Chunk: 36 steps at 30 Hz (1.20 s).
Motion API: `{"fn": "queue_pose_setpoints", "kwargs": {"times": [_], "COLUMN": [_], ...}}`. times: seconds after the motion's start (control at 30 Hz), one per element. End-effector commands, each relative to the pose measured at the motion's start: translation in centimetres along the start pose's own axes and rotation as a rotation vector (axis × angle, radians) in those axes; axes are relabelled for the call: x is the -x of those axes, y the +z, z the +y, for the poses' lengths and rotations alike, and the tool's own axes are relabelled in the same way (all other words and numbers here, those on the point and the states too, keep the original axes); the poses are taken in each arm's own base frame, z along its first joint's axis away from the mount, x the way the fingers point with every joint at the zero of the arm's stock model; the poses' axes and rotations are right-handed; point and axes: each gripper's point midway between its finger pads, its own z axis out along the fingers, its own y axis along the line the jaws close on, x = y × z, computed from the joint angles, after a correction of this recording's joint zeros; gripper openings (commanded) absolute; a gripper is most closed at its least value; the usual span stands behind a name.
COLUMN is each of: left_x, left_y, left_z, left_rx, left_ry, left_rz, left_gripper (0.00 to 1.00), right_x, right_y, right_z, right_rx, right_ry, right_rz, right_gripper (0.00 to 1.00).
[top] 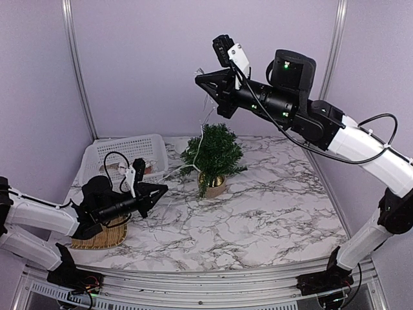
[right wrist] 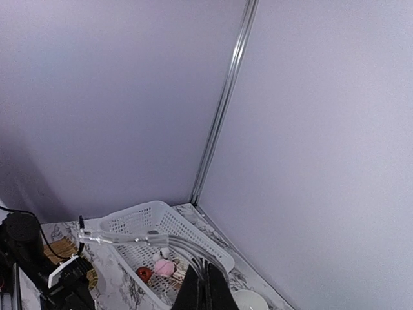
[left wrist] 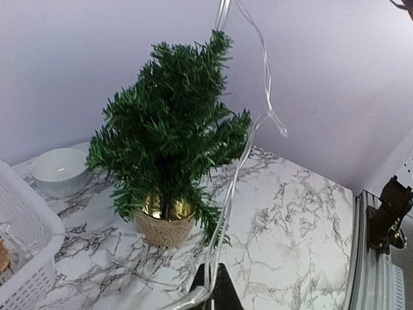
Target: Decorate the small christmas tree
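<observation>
Top external: left end effector (top: 161, 188), right end effector (top: 199, 78) clamp clear wire (left wrist: 222, 13) near tree (top: 213, 154).

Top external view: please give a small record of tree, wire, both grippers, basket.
tree: small christmas tree, standing upright
wire: clear wire, stretched from gripper to gripper past the tree
left gripper: shut on clear wire, low
right gripper: shut on clear wire, raised above tree
basket: white basket, back left

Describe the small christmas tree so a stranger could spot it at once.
Start at the marble table, then look toward its back middle, just right of the white slatted basket. The small christmas tree stands upright there in a gold-tan pot, the only green, bushy thing around.
</observation>
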Motion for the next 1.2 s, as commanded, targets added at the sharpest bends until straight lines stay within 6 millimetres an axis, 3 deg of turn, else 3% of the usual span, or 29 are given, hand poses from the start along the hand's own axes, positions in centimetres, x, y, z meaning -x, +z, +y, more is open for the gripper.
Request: {"fn": "queue_pose_setpoints", "kwargs": {"times": [0.0,0.17,0.33,0.47,0.63,0.9,1.17], "left_x": [4.5,9.0,12.3,12.8,12.3,9.4,9.1], "left_y": [0.5,0.8,2.2,5.0,7.9,9.1,7.8], "left_z": [2.8,6.2,9.1,10.0,11.2,12.4,11.0], "left_rx": [0.202,0.336,0.401,0.399,0.417,0.467,0.410], "left_ry": [-0.030,-0.115,-0.178,-0.196,-0.220,-0.236,-0.200], "left_rz": [-0.022,-0.062,-0.095,-0.045,0.008,0.129,0.163], "left_gripper": [0.00,0.00,0.00,0.00,0.00,0.00,0.00], "right_x": [0.8,-0.4,-2.7,-6.0,-11.5,-15.9,-15.0], "right_y": [-2.1,-3.2,-4.0,-3.6,-2.1,-1.8,-5.0], "right_z": [-5.5,-10.5,-15.0,-17.6,-20.1,-19.4,-15.3], "right_rx": [-0.101,-0.181,-0.230,-0.233,-0.225,-0.191,-0.099], "right_ry": [0.052,0.067,0.086,0.121,0.180,0.227,0.290], "right_rz": [-0.058,-0.071,-0.063,-0.026,0.043,0.125,0.133], "right_gripper": [0.00,0.00,0.00,0.00,0.00,0.00,0.00]}}
